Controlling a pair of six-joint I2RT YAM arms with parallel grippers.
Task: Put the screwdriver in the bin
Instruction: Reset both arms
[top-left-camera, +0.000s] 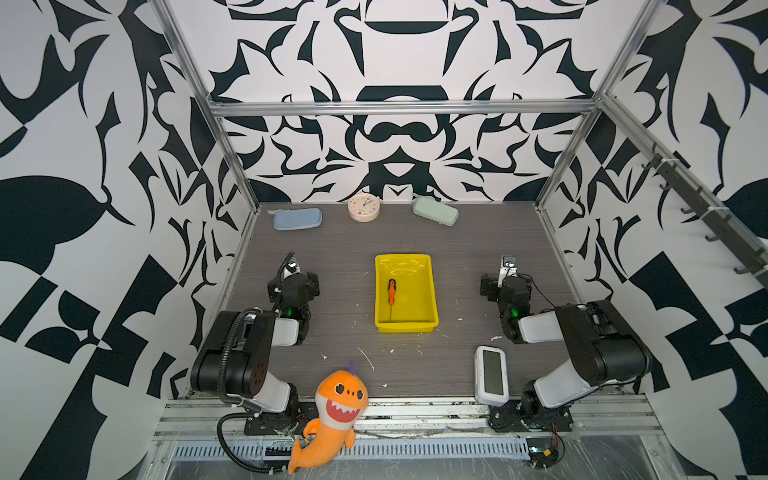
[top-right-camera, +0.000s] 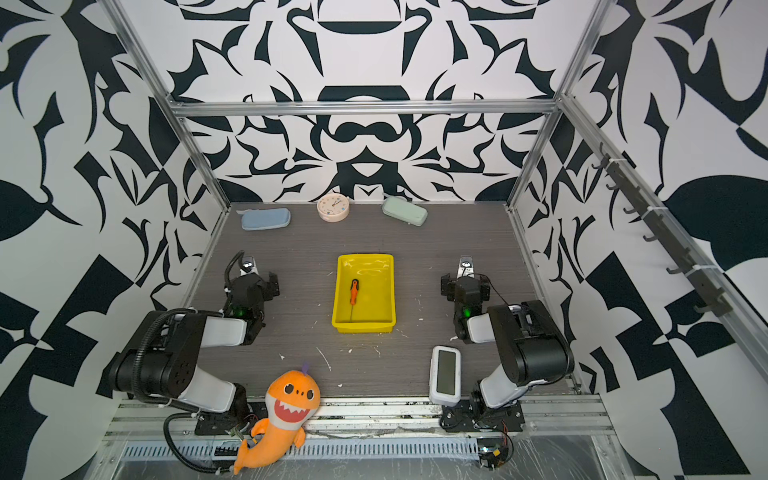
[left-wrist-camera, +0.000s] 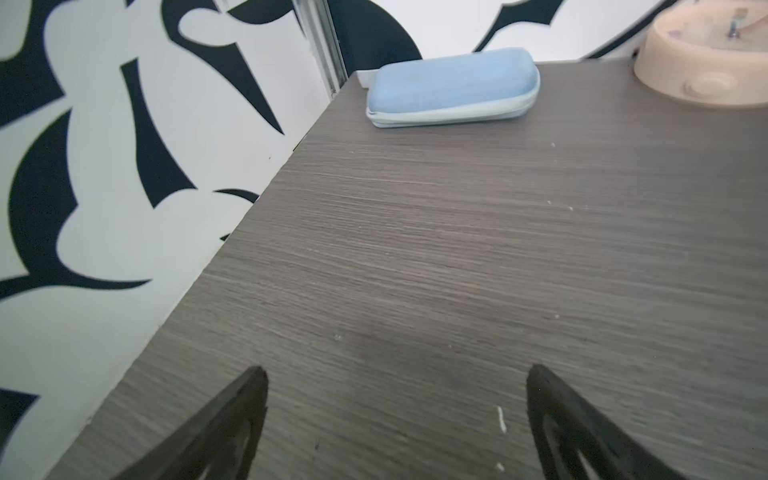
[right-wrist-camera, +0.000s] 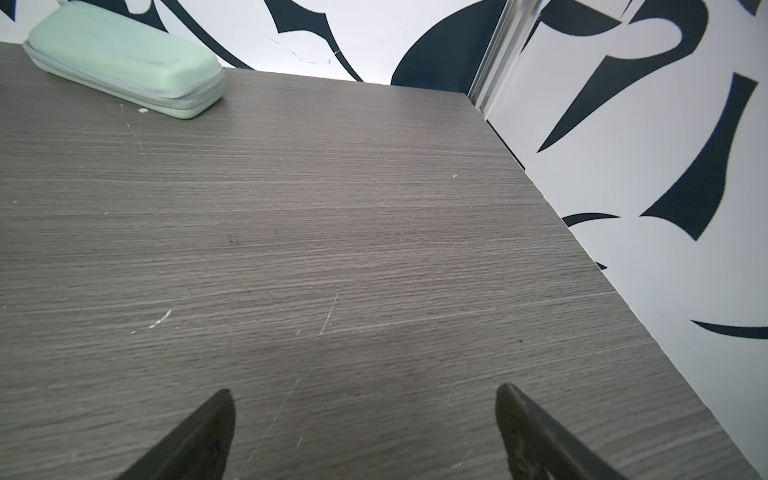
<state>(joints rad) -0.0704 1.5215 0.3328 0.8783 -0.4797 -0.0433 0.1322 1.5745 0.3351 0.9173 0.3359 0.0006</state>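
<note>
The orange-handled screwdriver (top-left-camera: 391, 296) (top-right-camera: 353, 295) lies inside the yellow bin (top-left-camera: 424, 291) (top-right-camera: 384, 291) at the middle of the table, black butt toward the back wall, thin shaft toward the front. My left gripper (top-left-camera: 293, 282) (top-right-camera: 253, 284) (left-wrist-camera: 397, 374) rests well to the left of the bin, open, with bare tabletop between its fingers. On the bin's right, my right gripper (top-left-camera: 505, 284) (top-right-camera: 465, 286) (right-wrist-camera: 365, 395) is also open and empty over bare table. Neither wrist view shows the bin or the screwdriver.
A pale blue case (top-left-camera: 297, 218) (left-wrist-camera: 453, 87), a round beige clock (top-left-camera: 363, 207) (left-wrist-camera: 706, 54) and a green case (top-left-camera: 435, 210) (right-wrist-camera: 124, 62) line the back wall. A white digital clock (top-left-camera: 491, 375) lies front right. An orange shark plush (top-left-camera: 328, 415) hangs over the front rail.
</note>
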